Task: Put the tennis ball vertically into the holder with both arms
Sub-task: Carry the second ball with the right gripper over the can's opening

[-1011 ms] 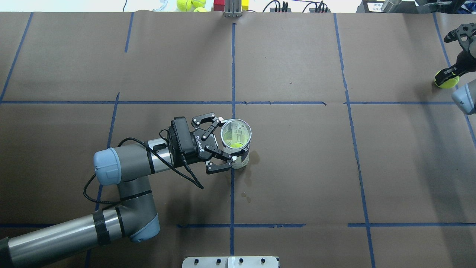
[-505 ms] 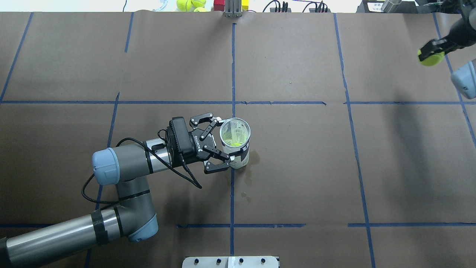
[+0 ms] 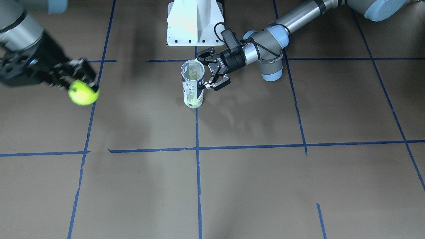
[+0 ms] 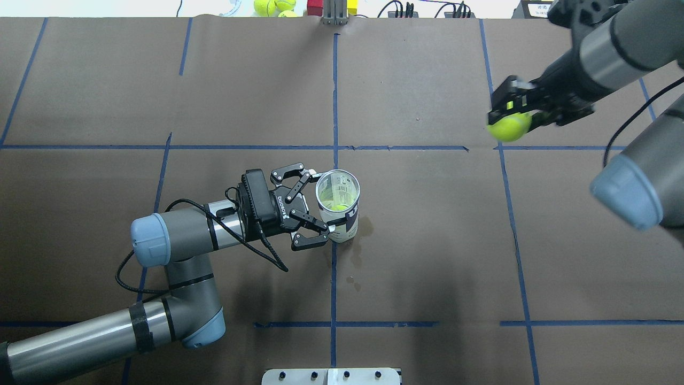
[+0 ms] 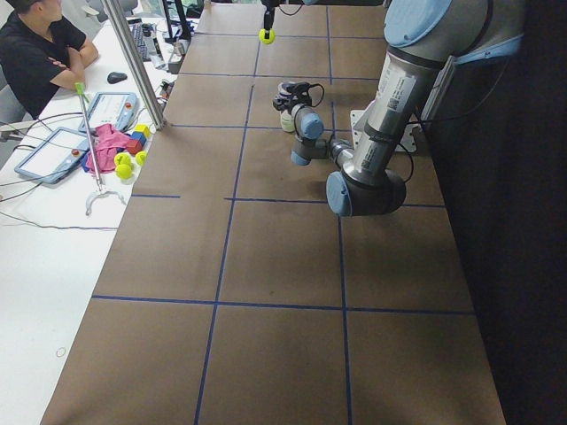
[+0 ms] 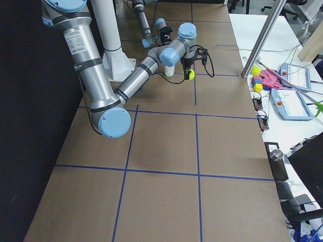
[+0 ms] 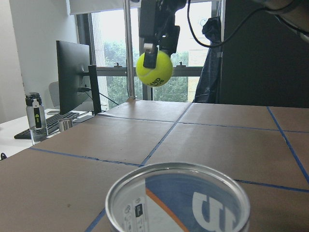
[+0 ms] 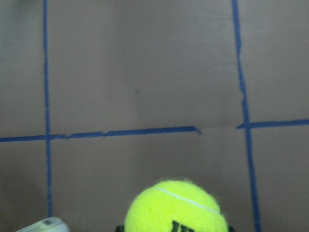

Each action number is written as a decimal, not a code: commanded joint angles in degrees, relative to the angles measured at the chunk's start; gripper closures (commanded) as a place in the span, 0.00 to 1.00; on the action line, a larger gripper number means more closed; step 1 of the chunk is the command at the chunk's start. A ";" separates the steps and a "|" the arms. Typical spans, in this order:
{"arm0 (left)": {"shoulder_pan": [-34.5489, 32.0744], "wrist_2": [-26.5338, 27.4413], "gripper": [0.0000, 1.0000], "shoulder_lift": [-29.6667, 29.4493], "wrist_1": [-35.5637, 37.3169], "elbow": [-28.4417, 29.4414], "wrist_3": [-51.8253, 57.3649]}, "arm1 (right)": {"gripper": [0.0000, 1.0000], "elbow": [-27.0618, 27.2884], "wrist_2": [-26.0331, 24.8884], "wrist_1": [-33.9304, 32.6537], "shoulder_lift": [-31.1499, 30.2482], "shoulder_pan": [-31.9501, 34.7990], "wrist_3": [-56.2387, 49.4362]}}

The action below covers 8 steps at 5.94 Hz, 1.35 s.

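The holder (image 4: 347, 224) stands upright near the table's middle, its open mouth up, with a yellow-green ball (image 4: 337, 207) low inside it. It also shows in the front view (image 3: 192, 89) and the left wrist view (image 7: 178, 203). My left gripper (image 4: 326, 202) reaches in level from the left, one finger on each side of the holder, and is shut on it. My right gripper (image 4: 508, 118) is shut on the tennis ball (image 4: 508, 128) and holds it in the air, well right of and beyond the holder. The ball hangs above the table in the left wrist view (image 7: 154, 68) and front view (image 3: 83, 93).
Spare tennis balls (image 4: 272, 6) and coloured blocks (image 4: 315, 6) lie beyond the table's far edge. The white pedestal base (image 3: 194, 23) stands in front of the holder. A person (image 5: 35, 53) sits at a side table with tablets. Blue tape lines grid the brown table.
My right arm has swung in from the far right edge, lifting and carrying the tennis ball leftward towards the middle. My left gripper and the holder have barely moved.
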 commanded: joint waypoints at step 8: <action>0.10 0.53 0.05 -0.05 -0.09 -0.23 -0.09 | 0.32 -7.26 -17.98 -1.01 19.21 -20.41 20.10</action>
